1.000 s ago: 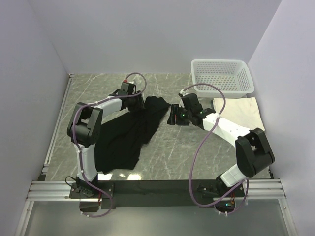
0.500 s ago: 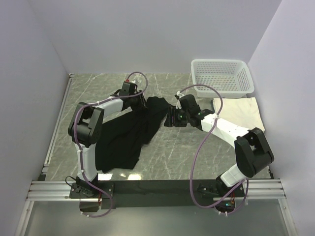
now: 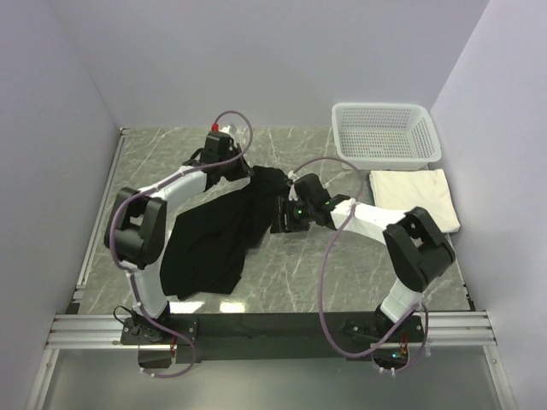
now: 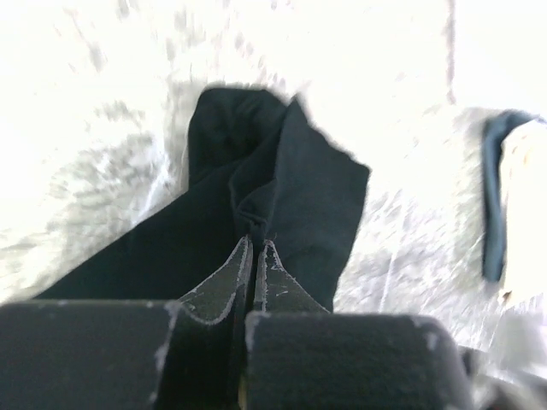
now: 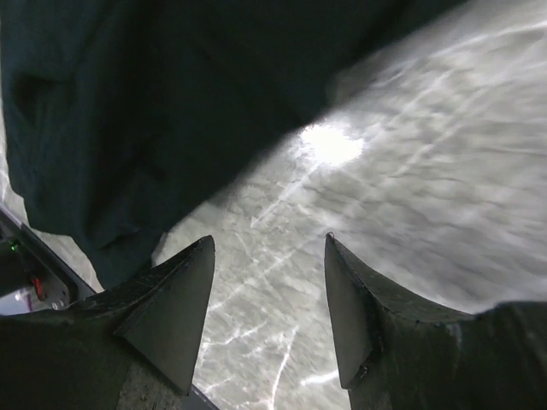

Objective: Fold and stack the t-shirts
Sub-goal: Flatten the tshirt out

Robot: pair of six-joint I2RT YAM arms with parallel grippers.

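Left gripper (image 4: 255,243) was pinched tight on a fold of the black t-shirt (image 4: 282,175), with the rest of the cloth trailing back beneath it across the marble table (image 3: 291,273). Right gripper (image 5: 269,241) hung with its jaws apart over bare tabletop, the black cloth's edge just beyond its fingertips. The cream-white t-shirt (image 3: 414,195) lay folded well to the right of it, beside the mesh basket (image 3: 402,158).

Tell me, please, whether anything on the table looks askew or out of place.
The black tee lies rumpled and bunched, slanting on the left, unfolded; the left hand is shut on a fold at its far end. The white tee lies neatly folded beside the basket. Nothing looks spilled or damaged.
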